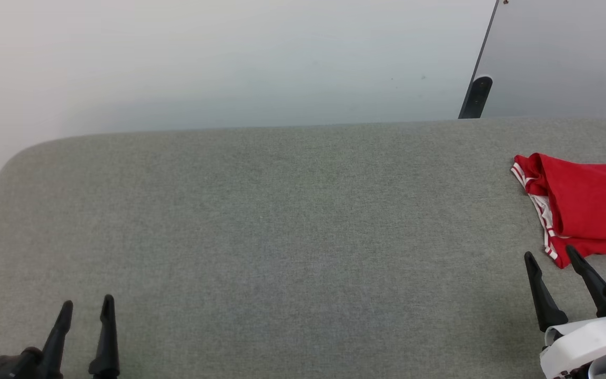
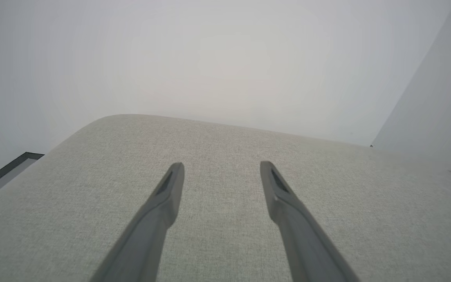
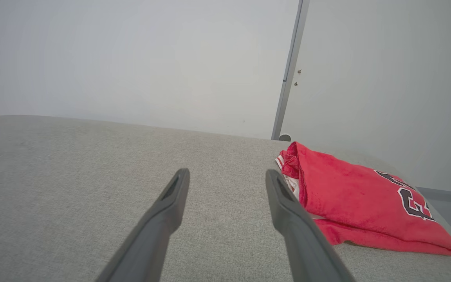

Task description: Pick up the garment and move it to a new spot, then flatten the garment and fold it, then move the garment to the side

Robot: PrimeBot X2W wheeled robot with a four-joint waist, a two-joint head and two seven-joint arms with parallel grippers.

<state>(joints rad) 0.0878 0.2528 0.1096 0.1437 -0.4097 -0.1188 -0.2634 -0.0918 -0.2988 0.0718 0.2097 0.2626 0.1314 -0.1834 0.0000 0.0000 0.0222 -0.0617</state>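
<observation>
Grey cloth-covered table (image 1: 261, 221), rounded corners. Pale wall (image 1: 203, 58) behind it. Grey panel (image 1: 561, 58) at far right.

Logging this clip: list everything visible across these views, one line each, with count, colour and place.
garment: one, red with white striped trim and black-and-white lettering, lying folded at the table's right end.
table: one, grey fabric top, spanning the head view.
wall: one, white, behind the table.
panel: one, grey, behind the table's right end.
left end effector: one, dark fingers, open and holding nothing, over the table's near left.
right end effector: one, dark fingers, open and holding nothing, close by the garment's near corner; contact unclear.
</observation>
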